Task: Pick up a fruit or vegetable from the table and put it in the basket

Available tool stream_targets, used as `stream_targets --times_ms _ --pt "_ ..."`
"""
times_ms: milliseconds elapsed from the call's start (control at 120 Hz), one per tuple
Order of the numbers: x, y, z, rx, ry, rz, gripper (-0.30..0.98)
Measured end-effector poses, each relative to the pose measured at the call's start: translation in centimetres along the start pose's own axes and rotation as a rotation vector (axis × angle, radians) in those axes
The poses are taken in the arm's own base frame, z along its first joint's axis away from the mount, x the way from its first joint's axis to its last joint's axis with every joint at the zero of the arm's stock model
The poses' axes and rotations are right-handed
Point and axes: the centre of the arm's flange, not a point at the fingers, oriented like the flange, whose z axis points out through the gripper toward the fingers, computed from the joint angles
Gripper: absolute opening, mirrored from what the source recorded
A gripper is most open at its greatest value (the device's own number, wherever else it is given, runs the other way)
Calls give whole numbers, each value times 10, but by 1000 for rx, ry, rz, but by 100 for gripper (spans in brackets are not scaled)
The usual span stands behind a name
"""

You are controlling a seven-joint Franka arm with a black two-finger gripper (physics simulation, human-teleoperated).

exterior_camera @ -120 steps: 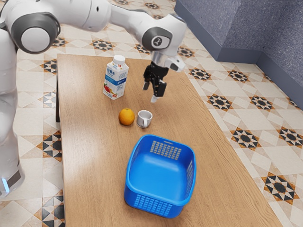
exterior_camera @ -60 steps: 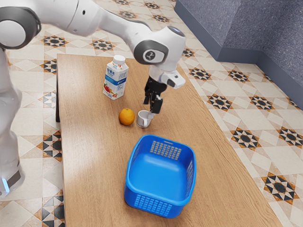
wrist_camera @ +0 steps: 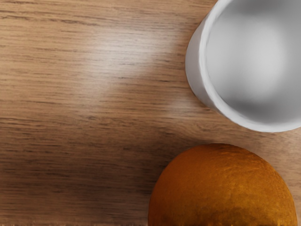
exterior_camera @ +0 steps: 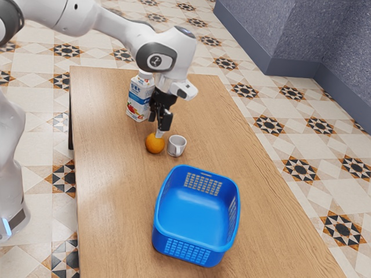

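Orange (exterior_camera: pixel 154 144) just below gripper (exterior_camera: pixel 159 124), near cup (exterior_camera: pixel 175 146)

Blue, lattice-patterned basket (exterior_camera: pixel 185 250) at the exterior view's 6 o'clock; orange fruit (exterior_camera: pixel 155 145) at 9 o'clock; brown, wood-grained table (exterior_camera: pixel 116 191); cream floor (exterior_camera: pixel 316 190) with black-and-rust stars, 3 o'clock.

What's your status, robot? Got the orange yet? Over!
Tool open, just above orange. Orange on table, outside basket. White cup close beside it, might crowd my grasp. Over.

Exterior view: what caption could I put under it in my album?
Robot gripper poised above an orange, with a white cup and blue basket close by.
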Motion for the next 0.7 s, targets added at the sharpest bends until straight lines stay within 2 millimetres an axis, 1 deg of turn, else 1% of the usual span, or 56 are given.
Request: stream_targets --times_ms 117,217,417,533,633,700 --pt "0 2 5 3 -1 2 69" --pt "2 8 10 7 -7 11 69" --pt "7 14 25 15 -37 15 69" --pt "10 16 30 18 -37 15 68" --pt "11 17 32 18 -34 15 62" --pt "12 18 33 13 -34 12 54"
